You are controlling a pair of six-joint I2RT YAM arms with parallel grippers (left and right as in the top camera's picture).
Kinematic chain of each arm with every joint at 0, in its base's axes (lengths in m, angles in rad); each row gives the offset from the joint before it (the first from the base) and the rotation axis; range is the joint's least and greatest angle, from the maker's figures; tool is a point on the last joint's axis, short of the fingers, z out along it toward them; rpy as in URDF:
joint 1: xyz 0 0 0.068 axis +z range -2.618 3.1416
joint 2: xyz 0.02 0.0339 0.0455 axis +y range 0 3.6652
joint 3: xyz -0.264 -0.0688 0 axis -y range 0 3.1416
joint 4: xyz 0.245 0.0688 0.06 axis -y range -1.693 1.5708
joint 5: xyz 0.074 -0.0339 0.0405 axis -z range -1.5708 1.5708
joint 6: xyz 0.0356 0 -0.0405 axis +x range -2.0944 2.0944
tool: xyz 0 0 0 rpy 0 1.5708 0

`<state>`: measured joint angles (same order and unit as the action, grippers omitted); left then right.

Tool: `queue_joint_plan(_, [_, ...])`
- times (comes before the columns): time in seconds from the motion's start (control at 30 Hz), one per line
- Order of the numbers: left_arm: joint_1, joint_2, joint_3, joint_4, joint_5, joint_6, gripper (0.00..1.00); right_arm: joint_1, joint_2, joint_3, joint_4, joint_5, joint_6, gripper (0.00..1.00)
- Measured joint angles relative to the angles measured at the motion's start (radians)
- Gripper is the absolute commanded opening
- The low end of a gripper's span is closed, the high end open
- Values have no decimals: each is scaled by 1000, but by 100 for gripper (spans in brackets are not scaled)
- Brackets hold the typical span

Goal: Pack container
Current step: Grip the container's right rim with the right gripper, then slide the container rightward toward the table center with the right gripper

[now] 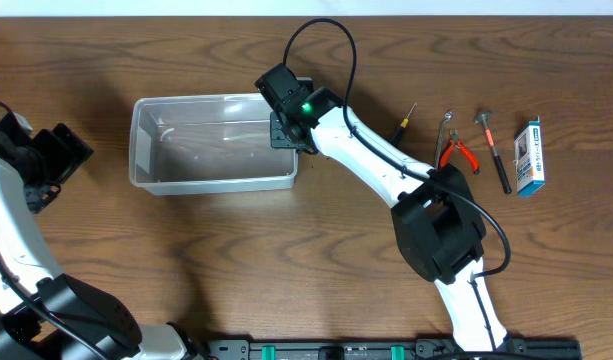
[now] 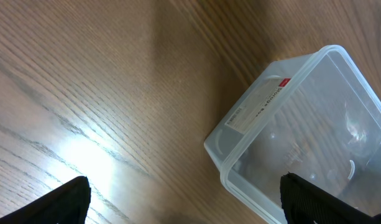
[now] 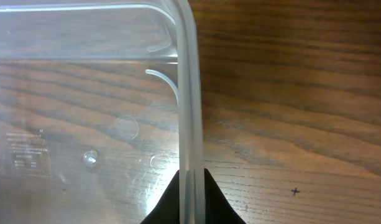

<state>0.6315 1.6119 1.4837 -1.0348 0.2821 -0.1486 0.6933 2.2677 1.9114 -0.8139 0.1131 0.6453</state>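
Right gripper (image 3: 191, 190) pinches narrow on the right wall of the empty clear container (image 1: 211, 183), mid-table. Tug it by that one edge and the thin plastic could slip out or tip. Left gripper (image 2: 187, 205) hangs wide open, empty. Only the overhead shows the pliers (image 1: 454, 142) and hammer (image 1: 493, 150) off right; the right wrist view shows the pinch.
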Motion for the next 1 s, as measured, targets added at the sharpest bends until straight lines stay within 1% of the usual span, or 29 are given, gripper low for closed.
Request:
queue_joint_plan(0.13, [0,0,0,0,0,0,90,0,0,9,-10,22,-21,10])
queue_joint_plan(0.27, [0,0,0,0,0,0,90,-3,0,71,-70,54,-36,11])
queue_joint_plan(0.33, [0,0,0,0,0,0,90,-8,0,108,-93,61,-40,10])
queue_joint_plan(0.47, [0,0,0,-1,0,0,90,-28,-3,158,-117,71,-51,6])
queue_joint_plan(0.57, [0,0,0,-1,0,0,90,-44,-6,163,-140,85,-53,1])
queue_joint_plan(1.0, [0,0,0,-1,0,0,90,-115,-6,163,-218,90,-54,1])
